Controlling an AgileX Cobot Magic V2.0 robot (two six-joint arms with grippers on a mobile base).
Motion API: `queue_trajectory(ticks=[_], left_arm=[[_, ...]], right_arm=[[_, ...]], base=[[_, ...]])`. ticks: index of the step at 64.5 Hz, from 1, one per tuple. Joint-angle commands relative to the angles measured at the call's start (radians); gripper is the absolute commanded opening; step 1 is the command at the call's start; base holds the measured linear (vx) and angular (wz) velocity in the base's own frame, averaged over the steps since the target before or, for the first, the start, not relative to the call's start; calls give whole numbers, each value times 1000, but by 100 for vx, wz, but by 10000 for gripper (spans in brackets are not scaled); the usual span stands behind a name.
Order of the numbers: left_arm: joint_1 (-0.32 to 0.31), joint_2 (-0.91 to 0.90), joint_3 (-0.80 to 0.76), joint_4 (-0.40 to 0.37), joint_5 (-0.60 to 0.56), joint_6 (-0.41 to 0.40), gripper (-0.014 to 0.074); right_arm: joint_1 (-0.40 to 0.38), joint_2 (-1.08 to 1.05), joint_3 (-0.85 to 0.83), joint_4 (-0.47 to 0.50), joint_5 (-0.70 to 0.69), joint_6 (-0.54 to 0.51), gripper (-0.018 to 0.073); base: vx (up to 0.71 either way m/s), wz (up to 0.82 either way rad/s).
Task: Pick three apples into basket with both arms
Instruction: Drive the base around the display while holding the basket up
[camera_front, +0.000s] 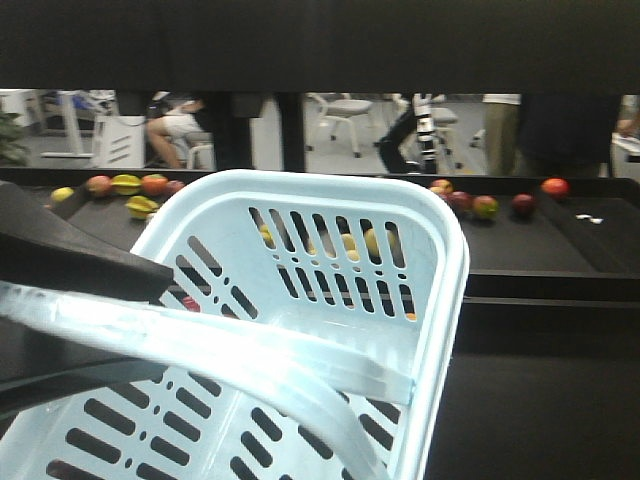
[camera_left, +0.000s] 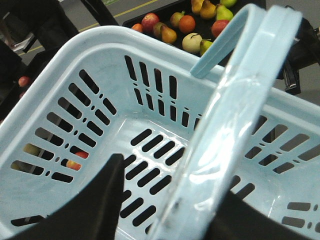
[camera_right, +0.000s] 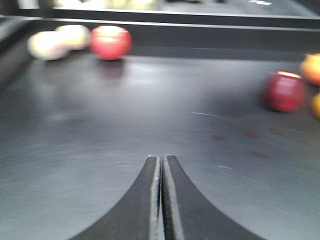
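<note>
In the front view, the pale blue basket (camera_front: 330, 185) fills the foreground. Its handle (camera_front: 200, 345) sweeps across the lower left. Behind it, on the black table (camera_front: 540, 245), the apples (camera_front: 555, 187) lie in two loose groups: several toward the right end, and a few at the left among yellow fruit.

In the left wrist view, the left pincer (camera_left: 175, 200) is clenched on the basket's handle (camera_left: 235, 110), with a black finger on either side of the glossy band. The slotted walls and rim (camera_left: 65, 55) spread out below. Past the far rim, several apples (camera_left: 150, 21), an orange (camera_left: 186, 23) and some pears (camera_left: 223, 12) sit on a dark tray.

In the right wrist view, the right pincer (camera_right: 161, 200) is clenched on nothing, its two fingers pressed together just above the bare table (camera_right: 100, 125). One bright red apple (camera_right: 110, 42) sits far back on the left beside pale, blurred fruit. A darker red one (camera_right: 285, 91) lies at the right, and both are well apart from the fingers.
</note>
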Motion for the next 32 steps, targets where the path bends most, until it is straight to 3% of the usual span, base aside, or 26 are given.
queue_trajectory(ticks=[1, 32], left_arm=[[-5, -15, -36, -68, -71, -3, -8], [-5, -15, -36, -68, -71, -3, -8]], right_arm=[[-3, -1, -1, -4, -71, 0, -1], [-3, -1, -1, -4, -72, 0, -1]], base=[[-13, 47], [-17, 67]])
